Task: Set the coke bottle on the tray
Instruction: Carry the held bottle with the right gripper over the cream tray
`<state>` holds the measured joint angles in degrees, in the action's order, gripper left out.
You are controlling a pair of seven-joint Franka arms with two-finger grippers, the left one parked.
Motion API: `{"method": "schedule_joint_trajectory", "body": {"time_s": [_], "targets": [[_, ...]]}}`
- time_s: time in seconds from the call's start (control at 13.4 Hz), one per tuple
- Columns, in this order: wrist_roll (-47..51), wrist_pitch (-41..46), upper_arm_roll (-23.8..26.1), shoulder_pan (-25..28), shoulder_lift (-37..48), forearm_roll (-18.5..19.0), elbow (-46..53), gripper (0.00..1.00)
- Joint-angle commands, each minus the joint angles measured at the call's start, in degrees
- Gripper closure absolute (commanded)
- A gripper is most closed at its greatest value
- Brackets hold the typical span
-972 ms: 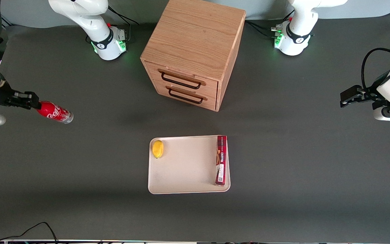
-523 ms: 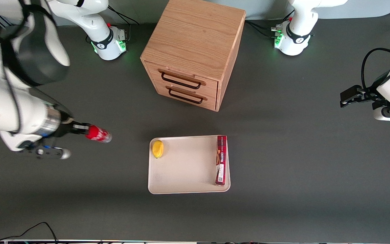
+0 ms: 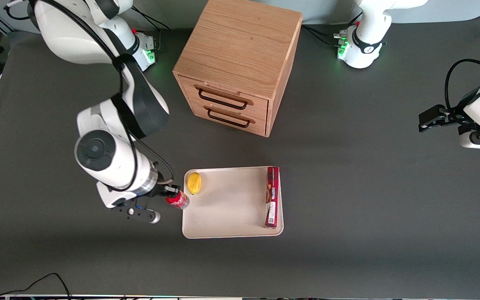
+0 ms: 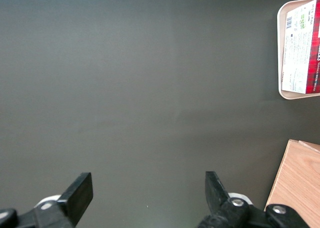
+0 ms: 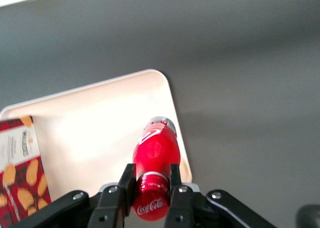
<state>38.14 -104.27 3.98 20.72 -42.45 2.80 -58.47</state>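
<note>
My right gripper (image 3: 170, 192) is shut on the coke bottle (image 3: 177, 200), a small red bottle held by its capped neck. The bottle hangs at the edge of the cream-white tray (image 3: 223, 208) that lies toward the working arm's end, beside the lemon. In the right wrist view the gripper (image 5: 151, 180) clamps the red cap and neck of the bottle (image 5: 156, 150), whose clear base points over the tray's rim (image 5: 172, 101). Whether the bottle touches the tray cannot be told.
A yellow lemon (image 3: 194, 183) lies in the tray's corner near the bottle. A long red box (image 3: 272, 196) lies along the tray's edge toward the parked arm's end, also in the right wrist view (image 5: 20, 183). A wooden two-drawer cabinet (image 3: 238, 62) stands farther from the camera.
My right arm has swung in from the working arm's end of the table, carrying the coke bottle across the mat to the tray's edge.
</note>
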Motion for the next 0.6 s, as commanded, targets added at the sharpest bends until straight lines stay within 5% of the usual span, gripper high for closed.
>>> {"method": "schedule_joint_trajectory", "body": {"time_s": [0.0,0.52], "targets": [[2.72,-3.72,-1.43,1.87,-4.03,0.71,3.89,1.0],[5.28,-13.23,-4.07,4.42,-9.05,0.62,3.8,1.0]]}}
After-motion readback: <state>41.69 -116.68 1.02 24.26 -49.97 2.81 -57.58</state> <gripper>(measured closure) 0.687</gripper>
